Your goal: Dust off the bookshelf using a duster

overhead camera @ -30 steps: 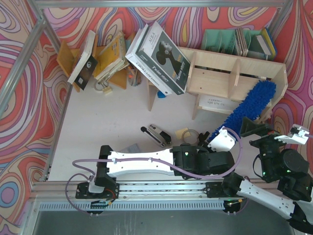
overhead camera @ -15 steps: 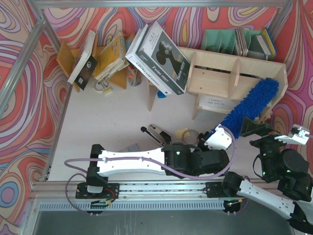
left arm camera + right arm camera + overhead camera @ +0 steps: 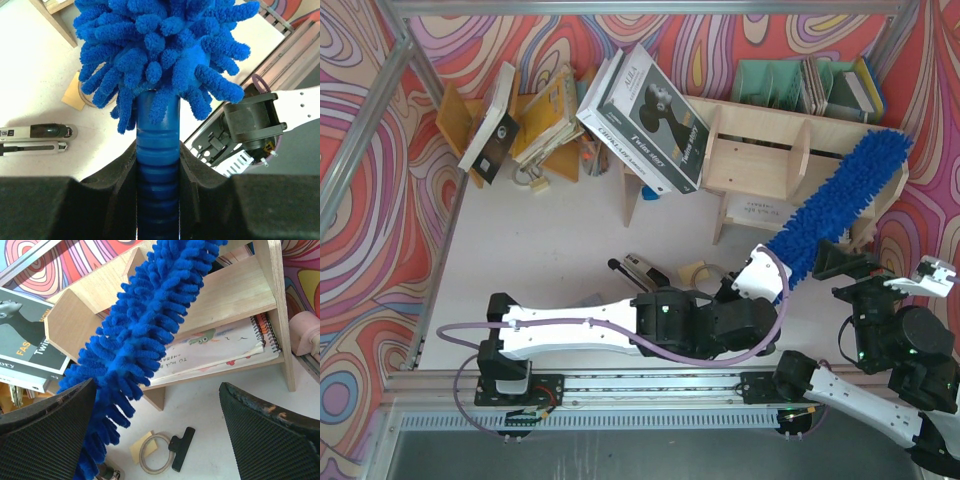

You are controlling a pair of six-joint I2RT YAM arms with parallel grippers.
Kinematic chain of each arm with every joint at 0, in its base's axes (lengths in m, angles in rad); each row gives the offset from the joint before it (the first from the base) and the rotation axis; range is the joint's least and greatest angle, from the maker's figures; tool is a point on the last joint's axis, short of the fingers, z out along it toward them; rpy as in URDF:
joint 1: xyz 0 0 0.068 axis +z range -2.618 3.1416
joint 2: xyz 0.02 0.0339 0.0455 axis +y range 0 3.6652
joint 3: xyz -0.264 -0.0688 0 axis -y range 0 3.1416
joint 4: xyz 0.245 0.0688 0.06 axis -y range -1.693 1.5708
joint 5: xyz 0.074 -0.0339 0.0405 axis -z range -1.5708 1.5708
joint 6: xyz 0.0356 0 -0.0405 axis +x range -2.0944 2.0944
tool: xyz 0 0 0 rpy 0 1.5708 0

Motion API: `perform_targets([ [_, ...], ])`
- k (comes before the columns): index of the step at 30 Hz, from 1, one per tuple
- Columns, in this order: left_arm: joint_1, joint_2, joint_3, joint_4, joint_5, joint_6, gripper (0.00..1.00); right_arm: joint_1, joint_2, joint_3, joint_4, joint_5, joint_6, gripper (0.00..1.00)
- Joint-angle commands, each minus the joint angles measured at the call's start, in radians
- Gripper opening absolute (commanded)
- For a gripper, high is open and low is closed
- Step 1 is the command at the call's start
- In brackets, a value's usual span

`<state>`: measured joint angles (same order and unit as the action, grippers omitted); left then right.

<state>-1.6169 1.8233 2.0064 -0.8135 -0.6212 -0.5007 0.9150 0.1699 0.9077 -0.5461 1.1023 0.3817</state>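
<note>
In front of the wide pale plywood bookshelf [image 3: 760, 165], left arm: stretched high above the white table's front edge, left gripper [image 3: 157, 160] jaws clamped on the ribbed dark-blue handle.
Duster: the long bright-blue fluffy duster [image 3: 835, 205] slants up over the bookshelf's right bay, its tip at the bookshelf's right side panel.
Right arm: folded near the bookshelf's right front corner, right gripper [image 3: 160, 415] jaws wide apart.
Bookshelf contents: a spiral-bound notebook [image 3: 220, 347] lies flat on the lower shelf.

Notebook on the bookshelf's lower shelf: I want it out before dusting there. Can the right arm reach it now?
Probably yes. The right gripper is open and empty, facing the notebook, whose spiral end shows clear; the duster, in the left gripper, crosses only its other end.
</note>
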Motion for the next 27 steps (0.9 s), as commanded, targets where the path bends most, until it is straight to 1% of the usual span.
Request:
perform_targets([
  [1, 0.010, 0.024, -0.040, 0.018, 0.002, -0.043, 0.00, -0.001, -0.009, -0.007, -0.002, 0.016, -0.018, 0.99],
  [4, 0.027, 0.046, -0.060, -0.003, 0.037, -0.085, 0.00, -0.001, -0.009, -0.005, -0.002, 0.017, -0.020, 0.99],
  [10, 0.029, 0.088, -0.021, -0.035, 0.061, -0.083, 0.00, -0.001, -0.006, -0.010, 0.003, 0.018, -0.021, 0.99],
  [13, 0.030, 0.075, -0.010, -0.022, 0.032, -0.066, 0.00, -0.001, -0.003, -0.010, 0.003, 0.017, -0.022, 0.99],
  [17, 0.032, 0.041, -0.008, 0.001, -0.040, -0.062, 0.00, -0.001, -0.006, -0.012, 0.003, 0.018, -0.022, 0.99],
  [20, 0.030, 0.017, -0.017, -0.008, -0.094, -0.112, 0.00, -0.001, -0.010, -0.013, 0.003, 0.019, -0.021, 0.99],
  [22, 0.022, 0.002, -0.041, -0.014, -0.107, -0.156, 0.00, -0.001, -0.014, -0.019, 0.012, 0.021, -0.025, 0.99],
  [24, 0.004, 0.005, -0.037, -0.042, -0.111, -0.181, 0.00, -0.001, -0.016, -0.025, 0.032, 0.021, -0.042, 0.99],
  [27, -0.040, 0.037, 0.017, -0.119, -0.152, -0.209, 0.00, -0.001, -0.017, -0.028, 0.047, 0.018, -0.056, 0.99],
])
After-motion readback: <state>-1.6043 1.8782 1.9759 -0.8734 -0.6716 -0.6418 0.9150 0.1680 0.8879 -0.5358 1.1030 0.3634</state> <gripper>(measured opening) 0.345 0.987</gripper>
